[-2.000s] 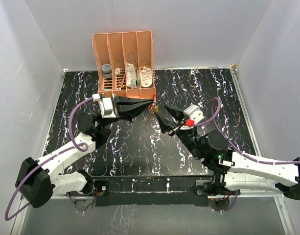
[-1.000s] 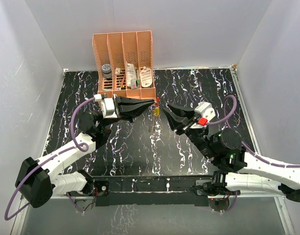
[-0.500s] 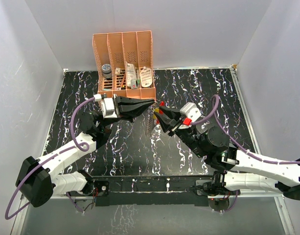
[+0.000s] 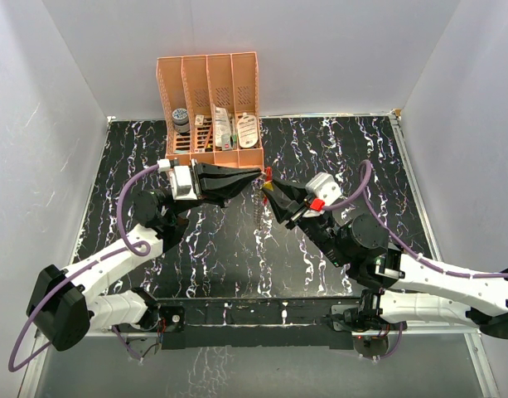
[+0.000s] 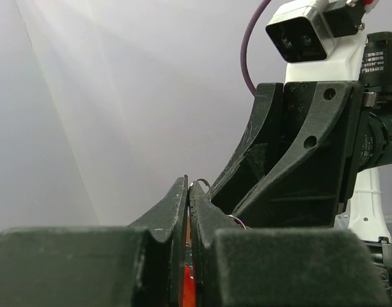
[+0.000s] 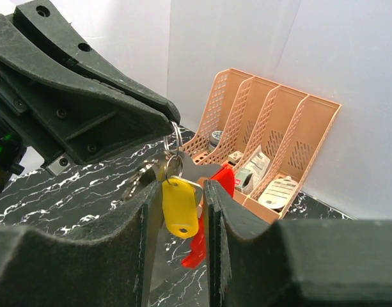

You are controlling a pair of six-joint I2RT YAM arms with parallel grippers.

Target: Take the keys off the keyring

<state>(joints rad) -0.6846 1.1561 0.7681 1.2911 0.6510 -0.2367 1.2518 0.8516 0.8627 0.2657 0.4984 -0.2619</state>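
Left gripper [image 6: 171,119]: jaws pressed together, pinching the thin metal wire keyring [image 6: 174,138] at its top. The bunch hangs free above the black marbled table [image 4: 195,249].
Right gripper [image 4: 270,191]: jaws spread, straddling the small yellow key [image 6: 180,206]; contact unclear.
Red plastic tag [image 6: 222,178] dangles just behind. Orange slotted plastic rack [image 4: 210,99] beyond.
Handling, judged: light, stiff, slick, prone to swinging. Best pinched flat across the key's head.
Right wrist view shows ring and key plainly. Top view blurs them. Left wrist view gives only a red sliver between its fingers.
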